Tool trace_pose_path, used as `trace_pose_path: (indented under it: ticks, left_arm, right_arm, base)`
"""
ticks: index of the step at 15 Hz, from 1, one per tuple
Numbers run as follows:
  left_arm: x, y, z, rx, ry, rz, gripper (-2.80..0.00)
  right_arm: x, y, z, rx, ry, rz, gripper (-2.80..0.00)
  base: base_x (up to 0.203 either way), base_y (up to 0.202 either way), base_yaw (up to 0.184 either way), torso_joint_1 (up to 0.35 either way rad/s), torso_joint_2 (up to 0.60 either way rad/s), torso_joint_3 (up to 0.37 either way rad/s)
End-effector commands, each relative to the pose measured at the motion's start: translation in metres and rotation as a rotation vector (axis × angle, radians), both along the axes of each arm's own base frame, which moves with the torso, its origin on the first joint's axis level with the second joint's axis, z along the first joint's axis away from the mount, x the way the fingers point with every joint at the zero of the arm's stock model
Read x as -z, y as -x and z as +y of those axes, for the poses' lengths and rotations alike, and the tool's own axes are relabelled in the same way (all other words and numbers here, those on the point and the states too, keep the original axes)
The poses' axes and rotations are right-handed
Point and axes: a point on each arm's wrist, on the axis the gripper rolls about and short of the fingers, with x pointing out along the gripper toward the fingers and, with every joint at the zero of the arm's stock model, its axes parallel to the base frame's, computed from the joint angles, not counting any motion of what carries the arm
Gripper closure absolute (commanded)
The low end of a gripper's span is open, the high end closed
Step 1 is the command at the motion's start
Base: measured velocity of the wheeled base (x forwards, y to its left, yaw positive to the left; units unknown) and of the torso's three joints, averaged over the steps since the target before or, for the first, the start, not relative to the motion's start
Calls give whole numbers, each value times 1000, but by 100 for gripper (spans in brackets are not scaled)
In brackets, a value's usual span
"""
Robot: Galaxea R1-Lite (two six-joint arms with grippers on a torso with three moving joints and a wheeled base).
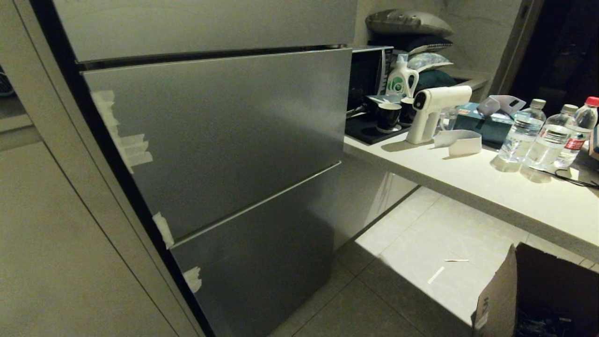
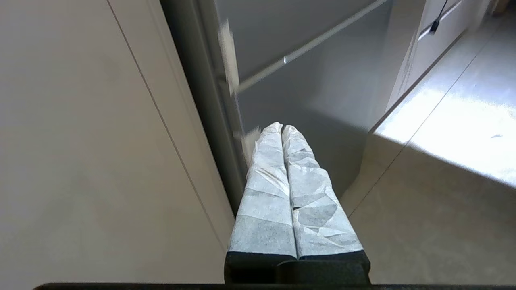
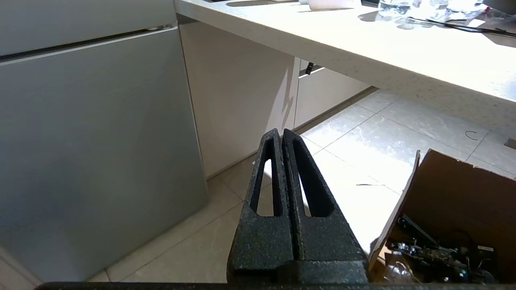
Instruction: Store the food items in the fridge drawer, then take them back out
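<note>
So the robot's parked in front of the fridge and nothing's really happening yet. From its head camera all you get is the grey steel door panels point(image 1: 220, 135), all pushed flush, with bits of pale tape point(image 1: 126, 145) stuck along the edge at about 9 o'clock, my guess is they're markers for where to grab or pull. No fridge drawer on show, it has to be behind one of those fronts, and I can't spot any food item anywhere: not on the counter, not on the floor.

Left gripper point(image 2: 281, 128) has its paper-wrapped fingers pressed together, holding nothing, hanging low just beside the seam between the fridge and the beige cabinet panel point(image 2: 92, 141). Right gripper point(image 3: 279, 135) is the same deal, black fingers together and empty, pointing at the floor tiles with a cardboard box point(image 3: 451, 193) at roughly 4 o'clock.

Counter point(image 1: 468, 182) off at 3 o'clock has water bottles point(image 1: 538, 135), a white spray gun point(image 1: 433, 112) and dark mugs point(image 1: 388, 117), none of it looks task-related.

I'd say this is square one: a panel has to be opened before anything gets stored.
</note>
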Motion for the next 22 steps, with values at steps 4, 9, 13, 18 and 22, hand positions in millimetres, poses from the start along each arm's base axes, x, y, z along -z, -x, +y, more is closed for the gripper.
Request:
trace_pose_path:
  ticks: [4,9,13,18,22]
  left_arm:
    - [-80,-74,0,-17,141,248,0]
    - [-128,-186,6,-112,269,245,0]
    - [-165,-236,20,-240,294,113,0]
    - [-163,-259,31,-248,272,118,0]
    - [-159,-296,37,-170,318,69,0]
  right_arm:
    - [9,-3,0,0,0,32,0]
    - [9,-2,0,0,-2,30,0]
    - [9,-3,0,0,-2,32,0]
    - [9,-2,0,0,-2,31,0]
    - [9,-3,0,0,-2,31,0]
  base:
    - [0,0,0,0,0,0]
    - [0,0,0,0,0,0]
    - [0,0,0,0,0,0]
    - [0,0,0,0,0,0]
    - [0,0,0,0,0,0]
